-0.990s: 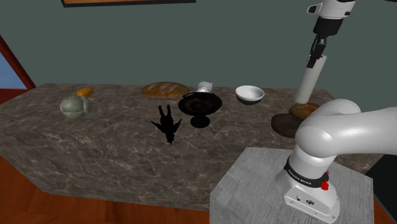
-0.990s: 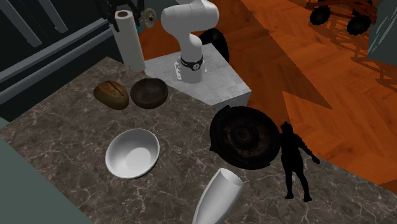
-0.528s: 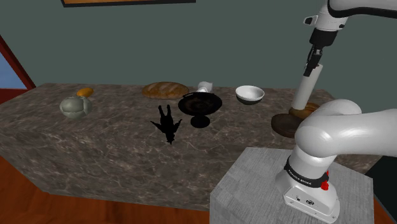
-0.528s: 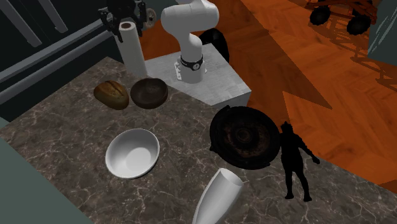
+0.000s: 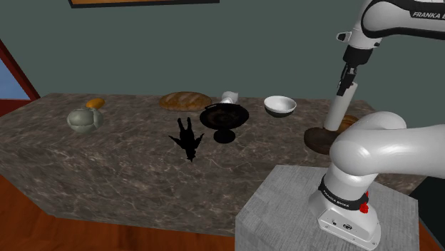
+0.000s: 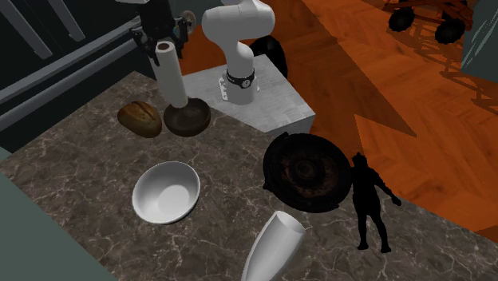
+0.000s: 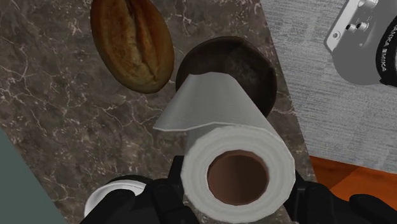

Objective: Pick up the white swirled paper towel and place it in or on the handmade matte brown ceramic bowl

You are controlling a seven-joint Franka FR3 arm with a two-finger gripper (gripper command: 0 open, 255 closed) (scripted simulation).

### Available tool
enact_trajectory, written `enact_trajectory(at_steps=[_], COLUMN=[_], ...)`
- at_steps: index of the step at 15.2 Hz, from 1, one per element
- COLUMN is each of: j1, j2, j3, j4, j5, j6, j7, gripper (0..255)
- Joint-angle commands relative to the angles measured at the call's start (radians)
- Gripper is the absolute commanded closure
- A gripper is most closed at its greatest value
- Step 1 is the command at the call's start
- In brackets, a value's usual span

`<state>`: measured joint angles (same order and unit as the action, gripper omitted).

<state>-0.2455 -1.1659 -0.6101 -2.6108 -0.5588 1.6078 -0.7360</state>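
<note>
The white paper towel roll (image 5: 340,108) hangs upright from my gripper (image 5: 345,84), which is shut on its top end. Its lower end is at the rim of the brown bowl (image 5: 317,137) on the counter's near right corner. In the second exterior view the paper towel roll (image 6: 171,76) stands over the brown bowl (image 6: 190,120), gripper (image 6: 162,44) at its top. The wrist view looks down the roll's (image 7: 236,164) hollow core, black fingers (image 7: 170,184) clasping both sides, with the bowl (image 7: 253,65) below it.
A brown bread loaf (image 6: 140,117) lies right beside the bowl. A white bowl (image 5: 279,106), a black footed dish (image 5: 224,116), a black figurine (image 5: 187,139), a toppled white vase (image 6: 272,244), a second loaf (image 5: 185,100) and a grey-green melon (image 5: 84,120) share the marble counter (image 5: 107,157). My stand (image 5: 314,214) is near.
My gripper has carried the roll down and toward the bowl; the roll's bottom went from hanging beside and above the bowl to being at its rim.
</note>
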Motion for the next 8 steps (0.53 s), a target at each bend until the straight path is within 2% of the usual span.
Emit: enact_trajectory(at_steps=[1, 8], j1=[-0.007, -0.032], j2=[-0.007, -0.018], j3=[-0.015, -0.075], j4=[-0.027, -0.119], j5=[-0.015, -0.073], j6=[0.020, 0.100], j7=[0.000, 0.006], gripper=[255, 255])
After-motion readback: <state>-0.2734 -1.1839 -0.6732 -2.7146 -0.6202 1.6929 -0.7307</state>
